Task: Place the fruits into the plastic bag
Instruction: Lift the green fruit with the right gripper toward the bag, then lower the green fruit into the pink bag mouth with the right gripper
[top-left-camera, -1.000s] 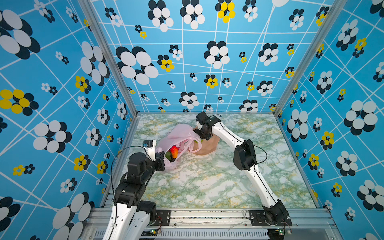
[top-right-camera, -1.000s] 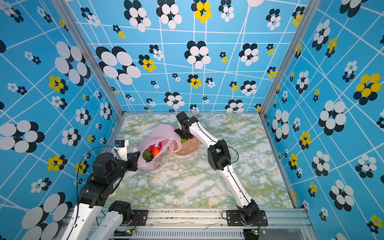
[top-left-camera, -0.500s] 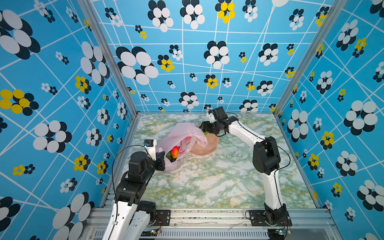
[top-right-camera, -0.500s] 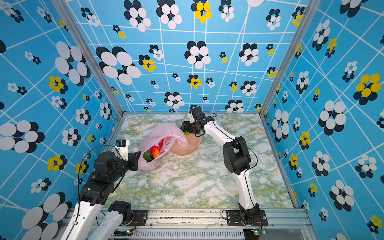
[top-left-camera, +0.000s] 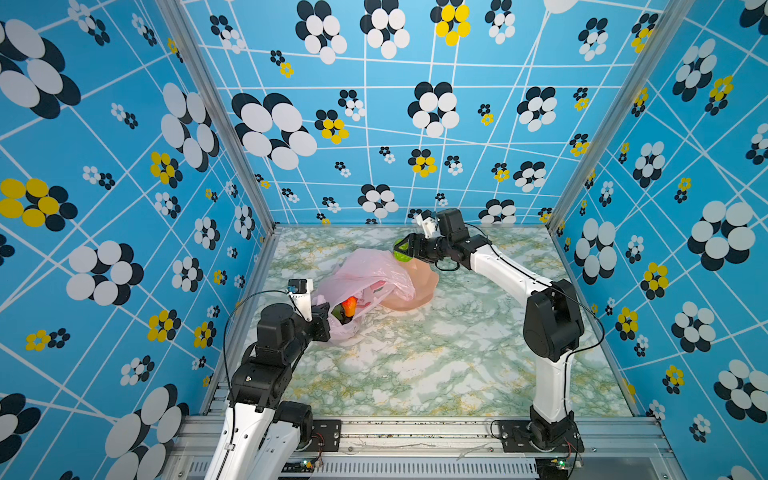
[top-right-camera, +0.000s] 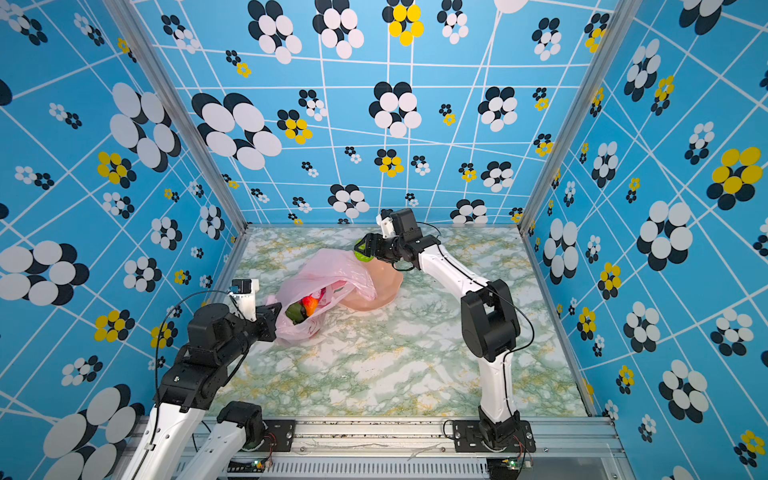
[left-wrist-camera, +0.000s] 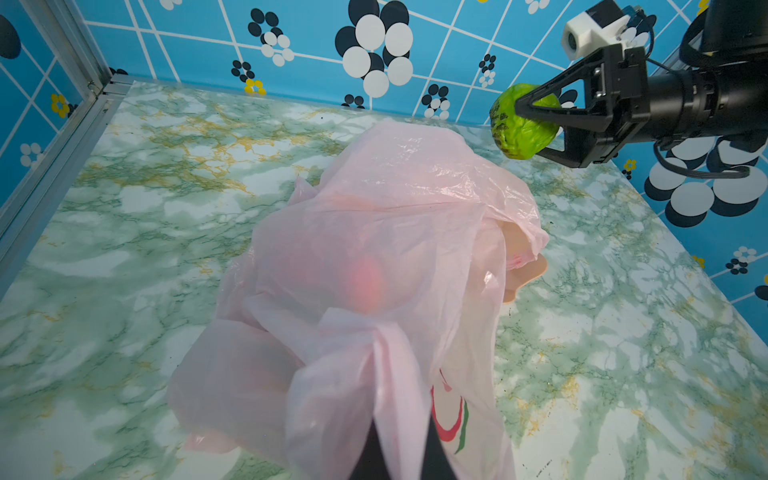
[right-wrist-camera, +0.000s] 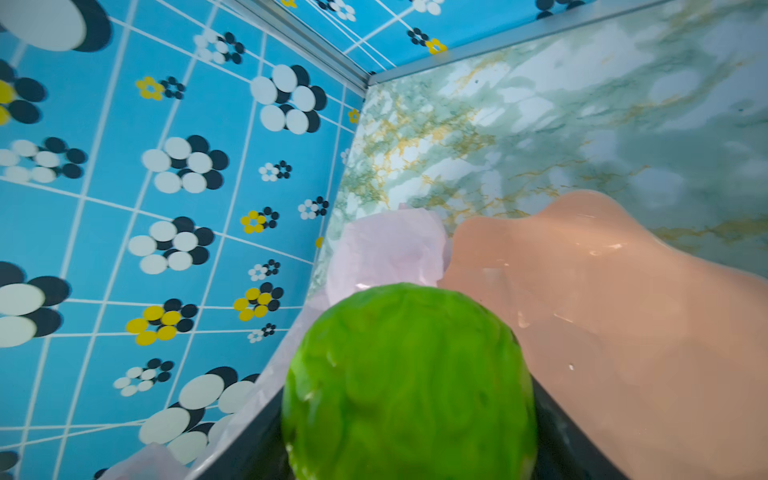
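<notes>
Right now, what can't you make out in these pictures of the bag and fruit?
- Bowl inside: both top views, bag covers part; leftover fruit unknown.
- Fruits in bag: top view shows only two at the mouth; plastic hides the count.
- Left tool tips: left wrist view, bag wraps them.
- Right tool tips: right wrist view, green fruit blocks them.

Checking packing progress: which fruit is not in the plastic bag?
The bright green bumpy fruit, gripped in the right hand, outside the plastic bag. The red-orange fruit and the dark green fruit lie inside the bag's mouth.
</notes>
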